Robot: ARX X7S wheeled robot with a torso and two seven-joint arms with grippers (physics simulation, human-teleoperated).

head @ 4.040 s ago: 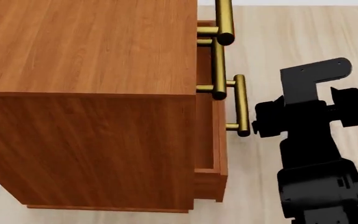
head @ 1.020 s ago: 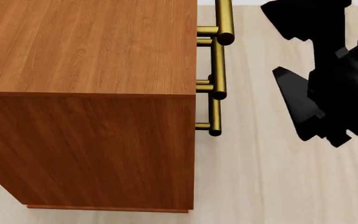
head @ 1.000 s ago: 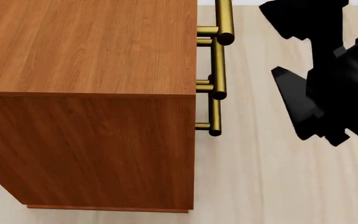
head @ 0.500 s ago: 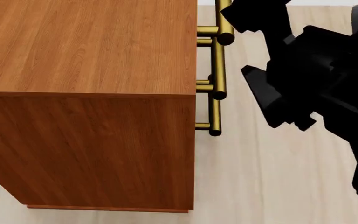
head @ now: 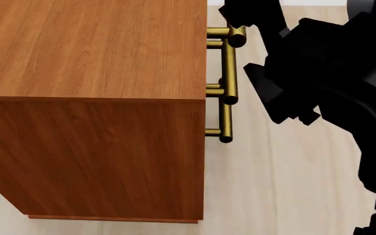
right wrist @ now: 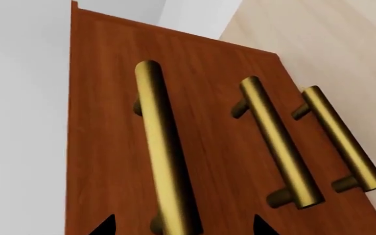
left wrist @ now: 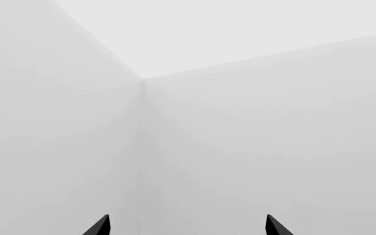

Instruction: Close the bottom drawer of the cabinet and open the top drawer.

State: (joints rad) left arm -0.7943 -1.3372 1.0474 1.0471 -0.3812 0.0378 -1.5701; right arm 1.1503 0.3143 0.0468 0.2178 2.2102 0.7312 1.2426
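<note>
Cabinet [head: 90, 98] filled the left half of the head view, its three brass handles lined up along its right edge with all drawers pushed flush. Nearest the lower part of that edge sat the bottom drawer [head: 225, 125], shut; the top drawer [head: 230, 35] was shut too, its handle near the upper middle of the frame. Right gripper [right wrist: 181, 227] had its fingers spread either side of the top drawer's bar without touching it. Left gripper [left wrist: 186, 226] faced blank white walls [left wrist: 240, 147], fingers spread and empty.

bottom drawer [head: 226, 128] now shut; r gripper [right wrist: 178, 226] moved up to top drawer [right wrist: 158, 147] handle.
</note>
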